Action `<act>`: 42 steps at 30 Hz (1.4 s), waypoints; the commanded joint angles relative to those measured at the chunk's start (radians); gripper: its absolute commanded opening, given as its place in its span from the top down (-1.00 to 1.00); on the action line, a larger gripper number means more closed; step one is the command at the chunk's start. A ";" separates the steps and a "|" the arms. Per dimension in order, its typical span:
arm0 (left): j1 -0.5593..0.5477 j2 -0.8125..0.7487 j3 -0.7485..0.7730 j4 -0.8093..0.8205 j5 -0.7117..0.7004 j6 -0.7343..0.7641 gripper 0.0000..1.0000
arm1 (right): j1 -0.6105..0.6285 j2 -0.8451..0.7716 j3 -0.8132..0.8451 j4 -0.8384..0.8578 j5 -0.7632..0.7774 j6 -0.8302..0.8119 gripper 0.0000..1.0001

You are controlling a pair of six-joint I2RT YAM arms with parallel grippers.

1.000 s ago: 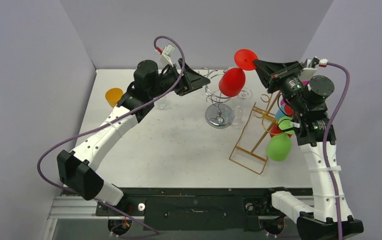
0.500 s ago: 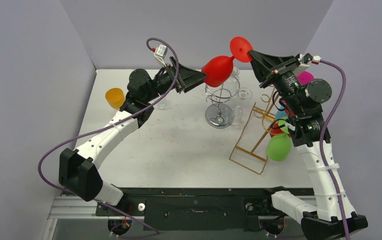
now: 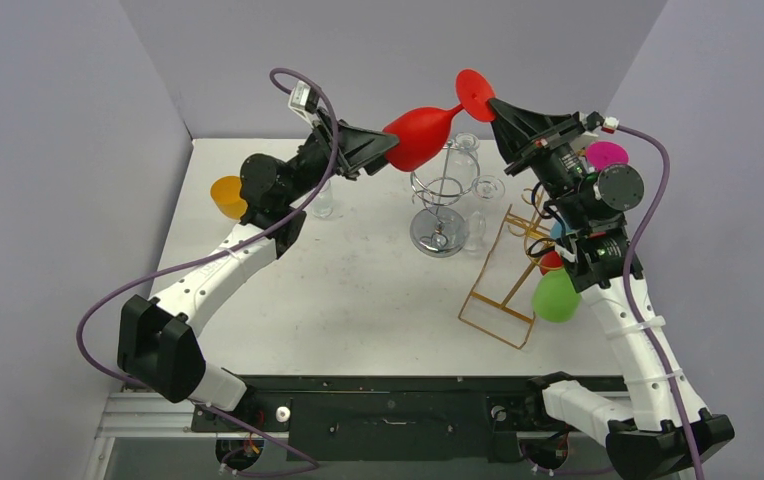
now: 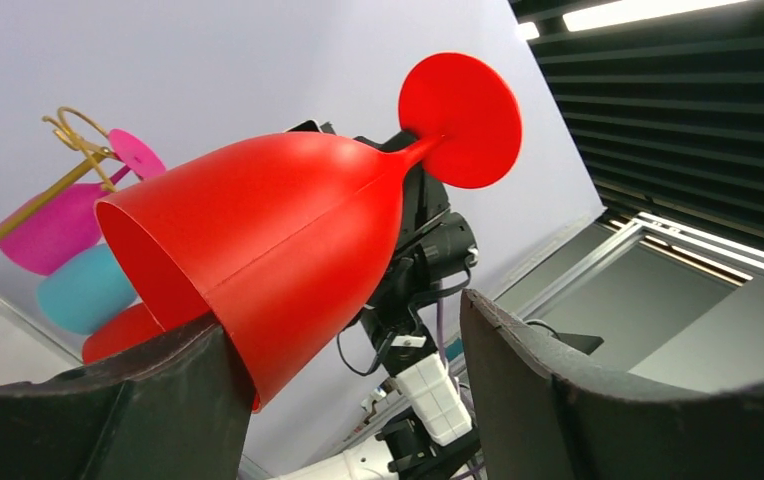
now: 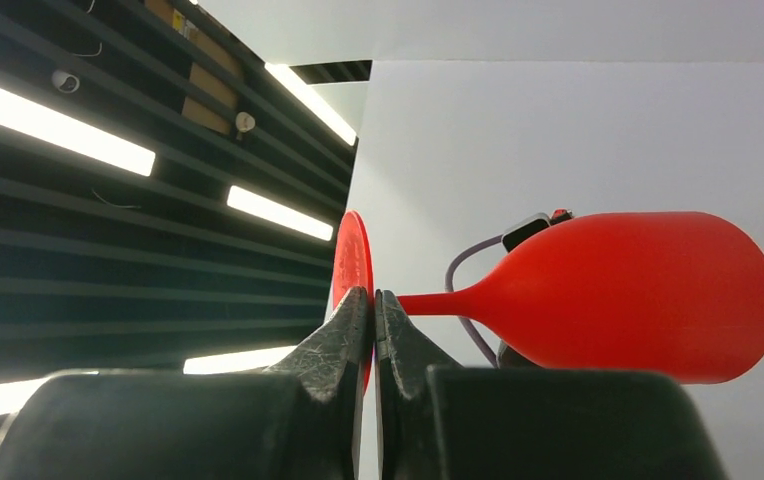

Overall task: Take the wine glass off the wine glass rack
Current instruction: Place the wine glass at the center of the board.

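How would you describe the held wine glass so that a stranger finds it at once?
Look above the table's far side. There the red wine glass lies sideways in the air, the right gripper shut on its stem. The other coloured glasses are at the gold rack.

The white counter (image 3: 358, 290) carries a chrome wire stand (image 3: 438, 232) near its back centre, a gold wire rack (image 3: 503, 285) just right of that, and an orange cup (image 3: 228, 193) by the left edge.

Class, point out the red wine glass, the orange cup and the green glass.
red wine glass (image 3: 420, 136), top view, bowl.
orange cup (image 3: 228, 193), top view, body.
green glass (image 3: 556, 296), top view, bowl.
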 commanded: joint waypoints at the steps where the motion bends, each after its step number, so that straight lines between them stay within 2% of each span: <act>1: 0.001 -0.033 -0.003 0.210 0.016 -0.104 -0.26 | 0.008 -0.014 -0.025 0.083 0.026 0.025 1.00; 10: -0.011 -0.039 0.021 0.267 0.006 -0.183 0.15 | 0.008 -0.022 -0.072 0.114 0.032 0.039 1.00; 15: -0.016 -0.038 0.023 0.271 0.007 -0.196 0.54 | 0.008 -0.026 -0.091 0.121 0.029 0.037 1.00; 18: -0.016 -0.039 0.022 0.262 0.011 -0.202 0.86 | 0.006 -0.030 -0.104 0.110 0.027 0.019 1.00; 20: -0.015 -0.045 0.026 0.232 0.020 -0.194 1.00 | -0.001 -0.033 -0.102 0.079 0.020 -0.014 1.00; 21: -0.013 -0.056 0.030 0.217 0.027 -0.173 1.00 | -0.007 -0.036 -0.095 0.060 0.015 -0.029 0.95; 22: -0.010 -0.063 0.032 0.171 0.030 -0.155 1.00 | -0.011 -0.040 -0.088 0.017 0.012 -0.073 0.87; 23: -0.008 -0.084 0.041 0.137 0.035 -0.107 1.00 | -0.020 -0.041 -0.064 -0.013 0.003 -0.102 0.65; 24: -0.005 -0.096 0.047 0.048 0.037 -0.078 1.00 | -0.026 -0.041 -0.048 -0.084 -0.002 -0.165 0.53; 25: -0.003 -0.121 0.058 0.003 0.037 -0.011 1.00 | -0.040 -0.039 -0.009 -0.124 -0.008 -0.202 0.27; 26: 0.002 -0.135 0.064 -0.096 0.031 0.056 1.00 | -0.049 -0.035 0.012 -0.203 -0.012 -0.269 0.16; 28: 0.009 -0.169 0.090 -0.263 0.014 0.155 1.00 | -0.079 -0.025 0.077 -0.313 -0.018 -0.371 -0.23; 30: 0.018 -0.199 0.117 -0.410 -0.007 0.242 1.00 | -0.089 -0.012 0.149 -0.425 -0.013 -0.474 -0.43; 33: 0.027 -0.237 0.170 -0.621 -0.047 0.351 1.00 | -0.092 0.022 0.276 -0.604 0.003 -0.645 -0.56; 35: 0.035 -0.248 0.208 -0.872 -0.090 0.439 1.00 | -0.093 0.046 0.355 -0.698 -0.001 -0.739 -0.59; 36: 0.040 -0.254 0.221 -0.929 -0.128 0.500 1.00 | -0.090 0.071 0.410 -0.734 -0.001 -0.770 -0.60; 37: 0.042 -0.255 0.251 -1.053 -0.153 0.530 1.00 | -0.088 0.081 0.434 -0.797 0.007 -0.828 -0.60; 42: 0.051 -0.259 0.356 -1.405 -0.385 0.739 1.00 | -0.077 0.105 0.519 -0.915 0.068 -0.959 -0.61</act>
